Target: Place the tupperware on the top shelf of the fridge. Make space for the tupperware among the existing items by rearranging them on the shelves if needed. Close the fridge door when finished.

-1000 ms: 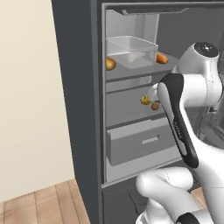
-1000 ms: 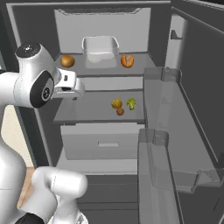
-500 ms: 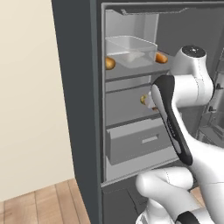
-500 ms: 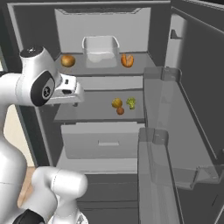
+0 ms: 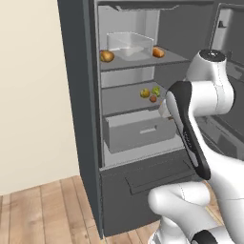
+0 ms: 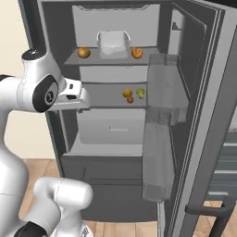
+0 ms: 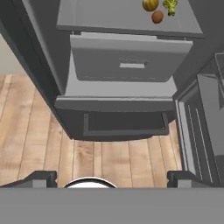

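Note:
The tupperware, a translucent whitish tub, rests on the top shelf of the fridge, between an orange-brown item and an orange one. Yellow, green and red items lie on the lower shelf. My gripper is open and empty, out in front of the fridge at lower-shelf height, looking down at the drawer and floor. The fridge door stands open on the right.
A grey drawer sits below the lower shelf, above a dark bottom drawer front. Door racks jut into the space right of the cavity. Wooden floor lies in front. My arm crosses the fridge's right side.
The whole picture has shifted: the fridge sits higher in both base views, so the base has moved. The hand has sunk slightly. The jaws stay open; the items have not moved.

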